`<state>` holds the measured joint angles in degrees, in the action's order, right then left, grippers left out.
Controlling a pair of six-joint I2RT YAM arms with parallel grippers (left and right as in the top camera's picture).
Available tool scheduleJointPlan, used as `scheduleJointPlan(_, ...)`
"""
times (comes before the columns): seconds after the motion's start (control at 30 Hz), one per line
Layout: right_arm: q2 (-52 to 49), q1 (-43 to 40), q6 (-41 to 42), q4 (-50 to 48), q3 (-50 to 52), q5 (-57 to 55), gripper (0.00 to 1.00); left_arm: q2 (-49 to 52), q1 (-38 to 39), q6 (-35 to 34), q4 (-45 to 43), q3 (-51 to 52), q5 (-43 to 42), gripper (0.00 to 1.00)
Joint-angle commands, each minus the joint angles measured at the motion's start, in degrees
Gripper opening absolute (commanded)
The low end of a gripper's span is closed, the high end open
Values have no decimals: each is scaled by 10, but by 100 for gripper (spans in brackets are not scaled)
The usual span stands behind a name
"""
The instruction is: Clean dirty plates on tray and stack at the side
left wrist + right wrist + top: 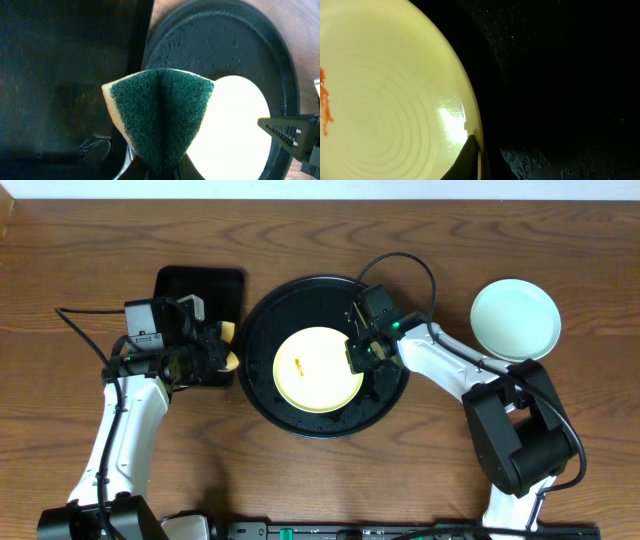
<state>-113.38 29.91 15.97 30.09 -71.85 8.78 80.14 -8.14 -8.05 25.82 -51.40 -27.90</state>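
The pale yellow plate (pixel 315 370) lies in the middle of the round black tray (pixel 262 395) and has a small orange smear (pixel 298 364) left of its centre. My right gripper (pixel 358 355) is shut on its right rim; in the right wrist view one finger (pixel 475 150) rests inside the rim of the plate (pixel 385 100). My left gripper (pixel 222 348) is shut on a folded green-and-yellow sponge (pixel 160 115), held just left of the round tray (pixel 225 45). A pale mint-blue plate (pixel 515 318) sits on the wood tabletop at the right.
A smaller rectangular black tray (pixel 200 285) lies left of the round tray, partly under my left gripper. Brown wood tabletop (pixel 330 480) surrounds both trays. The right arm's base (pixel 520 430) stands at the front right.
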Motion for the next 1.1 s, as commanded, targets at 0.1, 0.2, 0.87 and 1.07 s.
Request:
scheduleJointPlan(0.1,60,0,8,47,-43,-40,1,-11,-1,12,-59,0,-20,8)
scheduleJointPlan(0.2,100,19,30,67,-44,-138,1,-21,-1,3,-55,-13,-32,7)
scheduleJointPlan(0.87,129,61,153,126,-37,-228,1,-22,149,1,248,-213,67,7)
scheduleJointPlan(1.07,129,50,153,84,0,-213,1,-11,223,1,247,-212,147,7)
